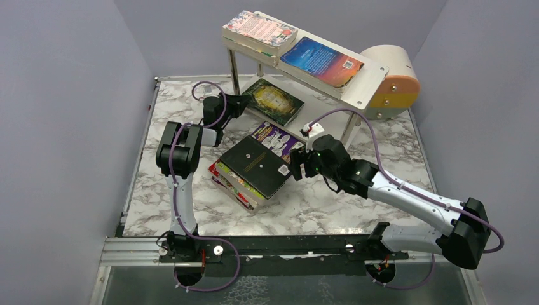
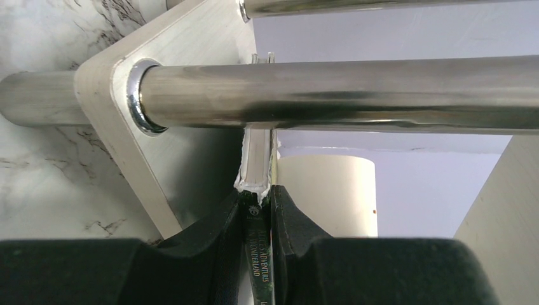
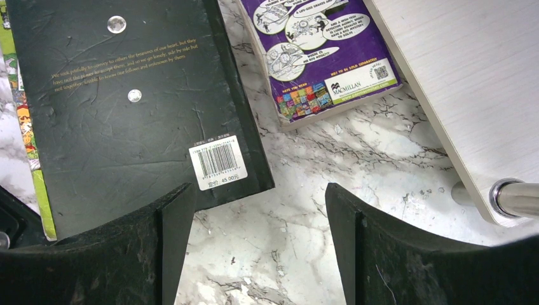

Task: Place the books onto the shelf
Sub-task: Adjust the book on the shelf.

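Two books lie on the shelf's top board, the pink book at its far left end and the blue book to its right. The one in play is the green book, lying flat and skewed at the lower tier, its far end tucked under the top board. Whether it rests fully on the lower board I can't tell. The left gripper is pinched tight on its near-left spine edge, right up by the shelf's metal leg.

So this looks like the slide-in step. The call now is to push that book further in, past the leg, then let go and back out without dragging it along.

Out on the table the black book tops the stack, and the purple book pokes out on its far side. The right gripper hangs over the black book's right corner, jaws wide, holding nothing. That flat cover will want a finger eased under its edge.
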Robot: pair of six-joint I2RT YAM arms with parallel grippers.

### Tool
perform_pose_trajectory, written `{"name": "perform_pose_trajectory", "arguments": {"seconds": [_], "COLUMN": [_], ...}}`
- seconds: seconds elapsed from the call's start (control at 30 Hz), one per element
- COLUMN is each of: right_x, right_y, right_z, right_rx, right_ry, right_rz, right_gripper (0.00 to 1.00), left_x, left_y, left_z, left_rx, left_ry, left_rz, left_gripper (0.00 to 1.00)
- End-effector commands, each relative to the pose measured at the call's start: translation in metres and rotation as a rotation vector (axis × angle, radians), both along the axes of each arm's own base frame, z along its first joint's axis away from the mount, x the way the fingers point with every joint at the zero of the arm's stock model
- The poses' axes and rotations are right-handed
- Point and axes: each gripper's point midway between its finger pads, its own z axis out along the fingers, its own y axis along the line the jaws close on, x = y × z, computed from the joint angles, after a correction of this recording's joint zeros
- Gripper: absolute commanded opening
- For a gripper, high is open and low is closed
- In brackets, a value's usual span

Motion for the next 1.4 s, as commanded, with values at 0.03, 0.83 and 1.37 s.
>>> {"name": "perform_pose_trajectory", "arguments": {"seconds": [0.03, 0.83, 1.37], "right_x": [0.0004, 0.0001, 0.0004], "right_y": [-0.0015, -0.0037, -0.002], "right_z": [0.0022, 0.0048, 0.0042], "right_rx": [0.01, 0.011, 0.016], "right_ry": [-0.012, -0.018, -0.017], "right_rz": [-0.022, -0.027, -0.024], "right_gripper": [0.73, 0.73, 0.73], "left_x": [0.0035, 0.0101, 0.0046], "left_y": [0.0093, 0.0035, 0.0045], "left_z": [0.0292, 0.0274, 0.0315], "left_rx": [-0.008, -0.028, -0.026], "left_ry": [-0.071, -0.062, -0.054], "left_rz": [0.062, 0.073, 0.073], "left_gripper": [0.0, 0.01, 0.28]}}
